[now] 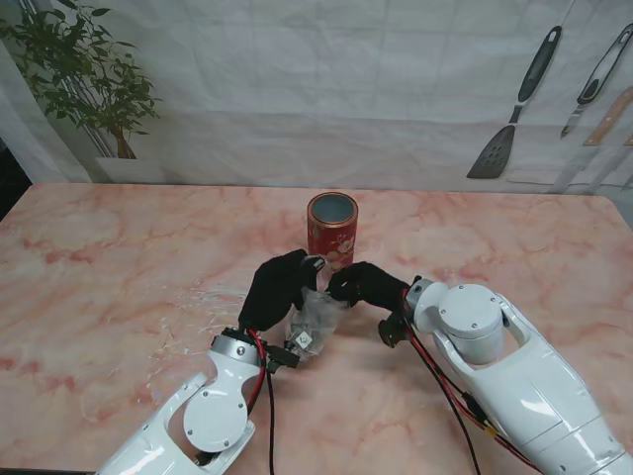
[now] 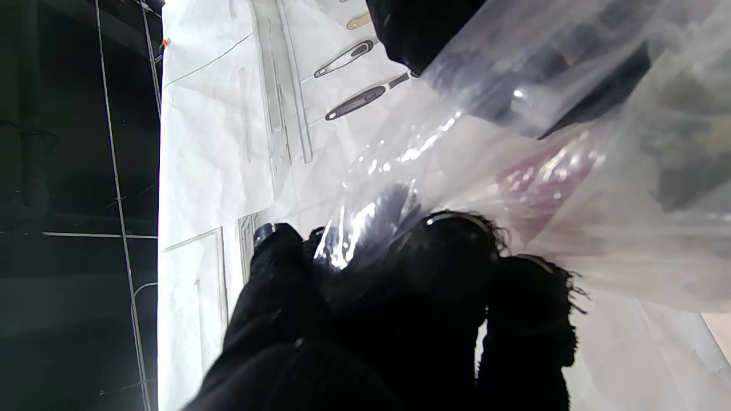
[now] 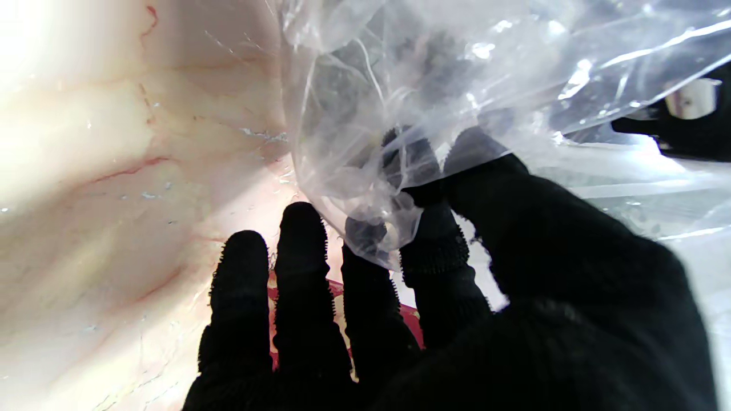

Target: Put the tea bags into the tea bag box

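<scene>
Red cylindrical tea bag box (image 1: pixel 332 230) upright on desk (image 1: pixel 119 267), top open; crumpled clear plastic bag (image 1: pixel 318 317) just nearer me.

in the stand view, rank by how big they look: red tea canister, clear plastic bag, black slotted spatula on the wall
1. Black slotted spatula, the longest shape.
2. Red tea canister.
3. Clear plastic bag, though both hands cover part of it, so its rank against the canister is unsure.
</scene>
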### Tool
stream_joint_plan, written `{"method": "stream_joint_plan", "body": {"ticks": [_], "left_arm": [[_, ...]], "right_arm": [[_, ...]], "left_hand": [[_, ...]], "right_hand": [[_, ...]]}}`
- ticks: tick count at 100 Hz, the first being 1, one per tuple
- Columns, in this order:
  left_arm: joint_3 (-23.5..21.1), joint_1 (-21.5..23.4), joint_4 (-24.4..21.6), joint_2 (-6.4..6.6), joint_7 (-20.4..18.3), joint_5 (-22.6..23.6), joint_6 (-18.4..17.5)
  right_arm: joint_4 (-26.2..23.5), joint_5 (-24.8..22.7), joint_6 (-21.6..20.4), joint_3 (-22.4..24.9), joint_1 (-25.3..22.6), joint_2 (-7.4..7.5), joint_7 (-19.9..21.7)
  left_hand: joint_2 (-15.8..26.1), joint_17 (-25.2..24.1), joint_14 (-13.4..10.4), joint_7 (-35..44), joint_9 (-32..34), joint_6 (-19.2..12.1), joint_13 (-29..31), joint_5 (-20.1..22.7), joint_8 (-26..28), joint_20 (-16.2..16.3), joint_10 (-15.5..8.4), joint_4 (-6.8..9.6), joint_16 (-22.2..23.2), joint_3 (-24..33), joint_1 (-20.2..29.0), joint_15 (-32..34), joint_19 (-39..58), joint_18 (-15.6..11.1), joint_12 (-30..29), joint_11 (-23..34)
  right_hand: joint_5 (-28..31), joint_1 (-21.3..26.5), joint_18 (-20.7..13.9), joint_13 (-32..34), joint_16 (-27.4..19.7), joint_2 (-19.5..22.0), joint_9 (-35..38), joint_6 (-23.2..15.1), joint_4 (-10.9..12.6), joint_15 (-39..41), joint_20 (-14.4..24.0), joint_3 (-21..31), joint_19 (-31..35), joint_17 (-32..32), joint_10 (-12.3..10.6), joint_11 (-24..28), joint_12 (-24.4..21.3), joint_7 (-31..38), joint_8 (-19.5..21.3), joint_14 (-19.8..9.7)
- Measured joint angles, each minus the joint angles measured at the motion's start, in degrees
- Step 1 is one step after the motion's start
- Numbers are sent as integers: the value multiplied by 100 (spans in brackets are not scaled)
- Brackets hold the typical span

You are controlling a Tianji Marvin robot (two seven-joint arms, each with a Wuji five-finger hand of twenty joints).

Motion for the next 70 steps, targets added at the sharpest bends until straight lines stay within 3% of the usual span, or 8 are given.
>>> {"method": "stream_joint_plan", "body": {"ticks": [16, 24, 42, 46, 70], "left_arm": [[42, -9, 11, -3, -1, -23, -52], [59, -22, 33, -5, -16, -33, -53], [91, -41, 66, -7, -38, -88, -108], [109, -42, 72, -7, -38, -100, -149], [190, -33, 79, -9, -75, -145, -304]], "right_arm": [[75, 75, 27, -65, 95, 27, 249], [101, 221, 29, -70, 128, 48, 433], [115, 255, -11, -112, 165, 76, 469], [133, 244, -11, -154, 192, 83, 469], [273, -150, -12, -474, 410, 105, 469]], "left_hand": [[0, 0, 0, -1, 0, 0, 0, 0, 0, 0, 0, 0, -10, 0, 0, 0, 0, 0, 0, 0], [0, -1, 0, -1, 0, 1, 0, 0, 0, 0, 0, 0, -11, 0, 0, 0, 0, 0, 0, -1], [0, -21, 0, -1, -1, 1, -9, 0, 0, 0, 0, 0, -76, 0, 0, -2, 0, 0, 0, -5], [0, -24, 0, -1, -3, 1, -10, 0, 0, 0, 0, 0, -88, 0, 0, -2, 0, 0, 0, -5], [0, -33, 0, -16, -7, 3, -46, 0, 0, 0, 0, 0, -184, 0, 0, -4, 0, -12, 0, -13]], "right_hand": [[1, -131, 0, 0, 0, -1, 0, -8, 0, 3, 0, 2, 1, 0, 25, 1, 0, -82, -45, 5], [2, -138, 0, 0, 0, -1, 14, -205, 0, 3, 0, -78, 1, 0, 38, 1, 0, -117, -234, 30], [-10, -141, 1, 0, 0, -1, 55, -458, 0, 3, 0, -144, 1, -33, 49, 0, 0, -212, -495, 62], [-10, -361, 1, 0, 3, -1, 55, -487, 0, 3, 0, -139, 1, -33, 49, 0, 15, -436, -497, 62], [83, -876, 6, 0, 64, -11, 51, -672, 27, 59, 0, 23, 7, -42, -35, 0, 82, -1223, 75, 62]]}}
